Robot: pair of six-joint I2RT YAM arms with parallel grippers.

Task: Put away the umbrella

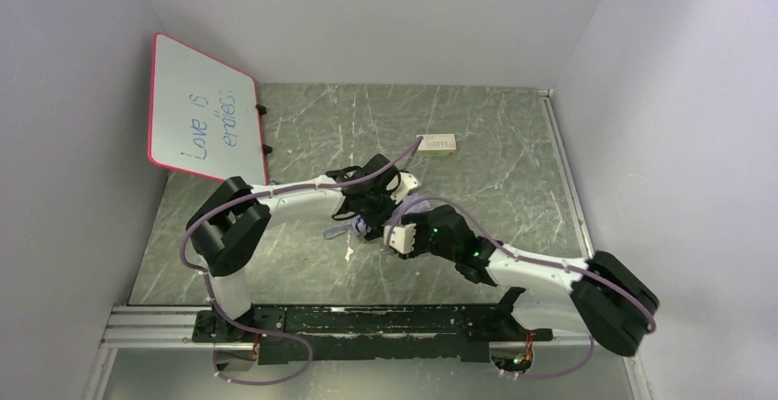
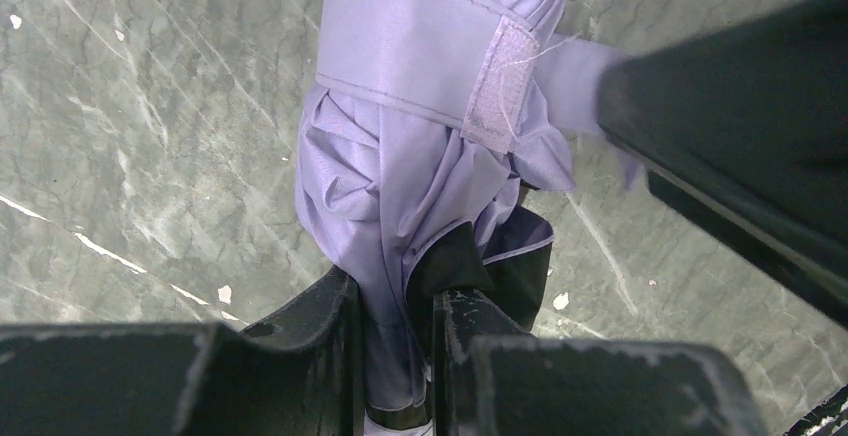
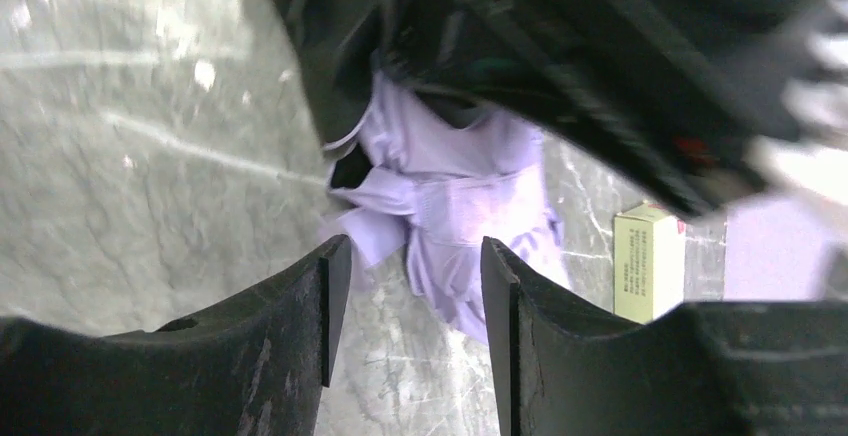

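Note:
The umbrella (image 2: 420,156) is folded into a lavender bundle, with its closing strap (image 2: 400,51) wrapped around it. My left gripper (image 2: 395,301) is shut on the bundle's narrow end, fabric pinched between both fingers. In the top view the left gripper (image 1: 367,212) sits mid-table, with lavender fabric (image 1: 415,205) showing beside it. My right gripper (image 1: 396,235) is close in front of it. In the right wrist view the right gripper (image 3: 410,256) stands open, only table between its fingers. The umbrella (image 3: 460,206) hangs just beyond its tips, under the left arm (image 3: 560,46).
A red-framed whiteboard (image 1: 202,111) leans at the back left. A small pale box (image 1: 439,146) lies on the table behind the grippers and shows as the box (image 3: 648,261) in the right wrist view. A white scrap (image 1: 349,254) lies near the left gripper. White walls enclose three sides.

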